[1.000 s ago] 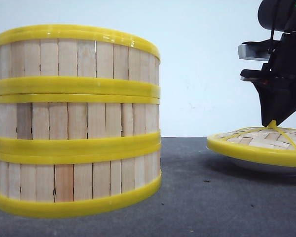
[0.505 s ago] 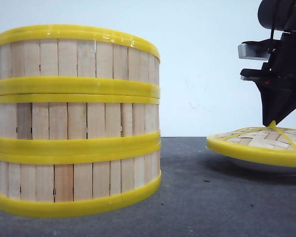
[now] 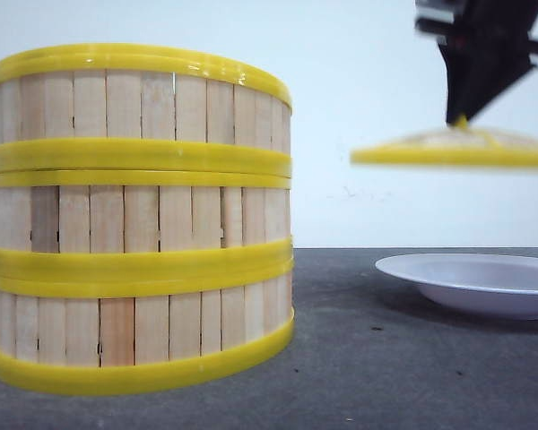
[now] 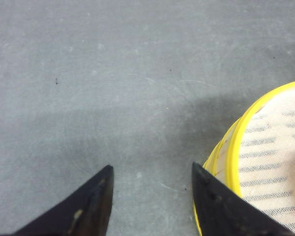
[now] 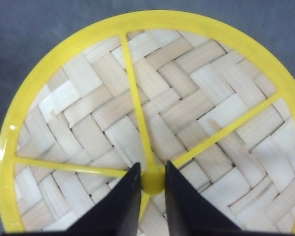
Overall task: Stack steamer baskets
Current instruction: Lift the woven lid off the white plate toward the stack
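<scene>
Three steamer baskets (image 3: 139,219) stand stacked in one column at the front left, pale slats between yellow rims. The top basket's rim and mesh floor (image 4: 265,157) show in the left wrist view, just beside my left gripper (image 4: 152,172), which is open over bare grey table with nothing between its fingers. My right gripper (image 5: 152,169) is shut on the yellow knob (image 5: 152,181) of the woven domed lid (image 5: 152,98). In the front view the lid (image 3: 457,148) hangs in the air at upper right, under the right gripper (image 3: 462,116), above the plate.
A white plate (image 3: 471,282) sits on the grey table (image 3: 359,358) at the right, below the lifted lid. A pale wall runs behind. Open tabletop lies between the basket stack and the plate.
The right gripper has lifted the lid off the white plate, straight up and a little left. The plate now lies bare. The basket stack has not moved.
</scene>
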Available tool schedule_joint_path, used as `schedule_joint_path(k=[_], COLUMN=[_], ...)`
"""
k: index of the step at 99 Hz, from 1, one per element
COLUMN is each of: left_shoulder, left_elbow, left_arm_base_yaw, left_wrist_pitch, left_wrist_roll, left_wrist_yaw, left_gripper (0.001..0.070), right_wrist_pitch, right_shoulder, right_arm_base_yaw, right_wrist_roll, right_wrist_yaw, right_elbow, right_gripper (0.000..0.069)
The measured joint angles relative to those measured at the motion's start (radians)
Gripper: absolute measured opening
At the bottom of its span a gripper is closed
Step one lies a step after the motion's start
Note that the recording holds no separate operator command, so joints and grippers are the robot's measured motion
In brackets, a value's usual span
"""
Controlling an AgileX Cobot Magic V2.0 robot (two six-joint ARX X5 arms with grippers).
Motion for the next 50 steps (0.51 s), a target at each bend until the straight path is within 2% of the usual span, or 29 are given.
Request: schedule_joint_path(k=[15, 50], left_shoulder=[0.0, 0.0], left_elbow=[0.0, 0.0], left_arm_base_yaw=[0.0, 0.015], left_wrist_pitch=[0.0, 0.002], left_wrist_roll=[0.0, 0.004], left_wrist_yaw=[0.0, 0.0], left_gripper=[0.0298, 0.0298], right_wrist_pitch=[-0.04, -0.066], right_shoulder=[-0.002, 0.02], right_arm_base_yaw=[0.068, 0.35], right_wrist_roll=[-0.003, -0.003], right_wrist_yaw=[-0.064, -0.066], right_elbow=[0.151, 0.333], right_gripper=[0.0052, 0.0052])
